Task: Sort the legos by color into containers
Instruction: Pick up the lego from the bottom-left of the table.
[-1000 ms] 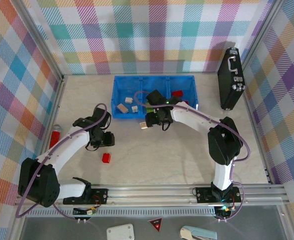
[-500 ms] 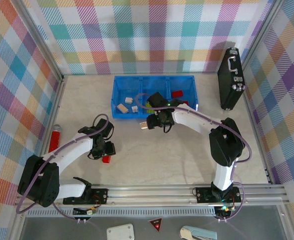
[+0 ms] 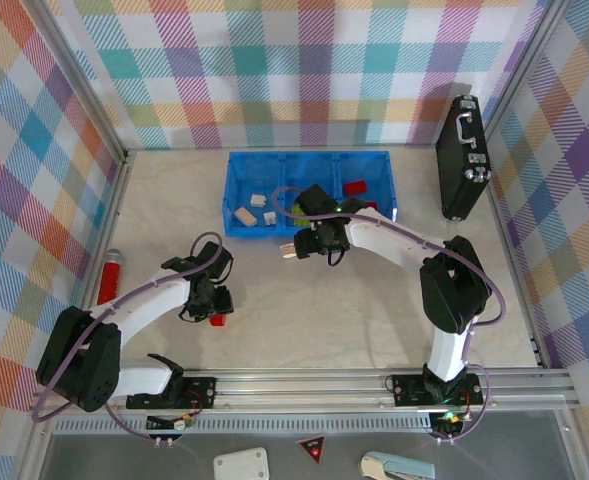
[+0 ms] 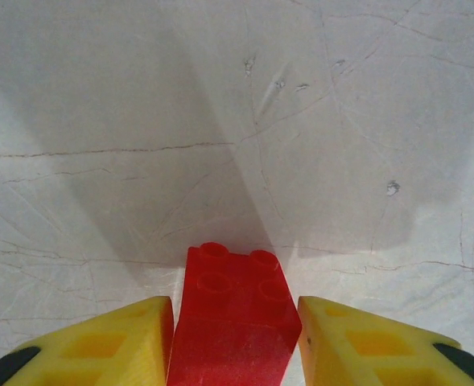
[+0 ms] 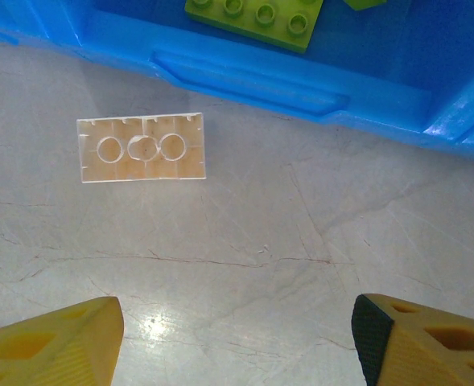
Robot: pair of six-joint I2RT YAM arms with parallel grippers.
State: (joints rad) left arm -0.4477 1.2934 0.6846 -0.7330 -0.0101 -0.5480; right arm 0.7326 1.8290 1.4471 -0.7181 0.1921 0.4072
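A red lego (image 4: 235,314) lies studs-up on the table between the yellow fingers (image 4: 124,338) of my left gripper (image 4: 235,346), which is closing on it. From above, that gripper (image 3: 212,305) is low over the red lego (image 3: 215,320) at front left. My right gripper (image 5: 237,338) is open over bare table. A beige lego (image 5: 140,149) lies upside down ahead of it, just outside the blue container (image 5: 253,68). A lime green lego (image 5: 253,12) sits inside. From above, the container (image 3: 309,160) has beige legos (image 3: 245,214) on the left and a red one (image 3: 355,186) on the right.
A black case (image 3: 462,158) stands at the back right. A long red cylinder (image 3: 109,275) lies by the left wall. Checked cloth walls close three sides, and an aluminium rail (image 3: 374,380) runs along the near edge.
My left gripper moved toward the near edge, came down over the red lego and narrowed its jaws around it. The right arm has barely moved.
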